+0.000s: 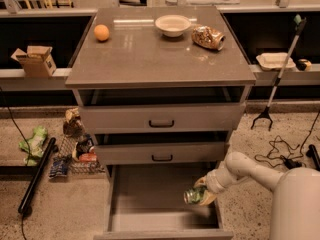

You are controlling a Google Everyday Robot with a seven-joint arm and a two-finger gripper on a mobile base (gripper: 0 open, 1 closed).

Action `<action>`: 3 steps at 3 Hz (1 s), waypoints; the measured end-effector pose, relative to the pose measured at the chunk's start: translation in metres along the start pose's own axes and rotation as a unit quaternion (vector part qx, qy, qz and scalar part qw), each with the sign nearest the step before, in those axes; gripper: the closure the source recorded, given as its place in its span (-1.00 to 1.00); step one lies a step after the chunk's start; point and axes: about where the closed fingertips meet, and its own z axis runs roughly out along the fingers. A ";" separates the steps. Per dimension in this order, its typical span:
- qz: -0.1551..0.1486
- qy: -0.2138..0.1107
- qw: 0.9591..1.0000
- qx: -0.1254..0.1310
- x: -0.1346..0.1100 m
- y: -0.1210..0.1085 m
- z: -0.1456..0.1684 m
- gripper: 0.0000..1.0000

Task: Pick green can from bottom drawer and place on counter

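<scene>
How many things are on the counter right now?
3: orange back left, white bowl back center, shiny bag right. Gripper holds green can at bottom drawer's right side.

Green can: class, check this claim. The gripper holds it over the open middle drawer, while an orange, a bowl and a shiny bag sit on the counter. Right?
Wrong drawer. The camera view shows the gripper holding the green can over the open bottom drawer, not the middle one. The orange, bowl and shiny bag do sit on the counter.
</scene>
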 end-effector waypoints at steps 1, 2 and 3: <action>0.000 0.000 1.000 0.001 0.000 0.000 0.001 1.00; -0.015 0.000 1.000 0.001 -0.019 -0.005 -0.039 1.00; -0.039 0.013 0.999 0.018 -0.056 -0.009 -0.111 1.00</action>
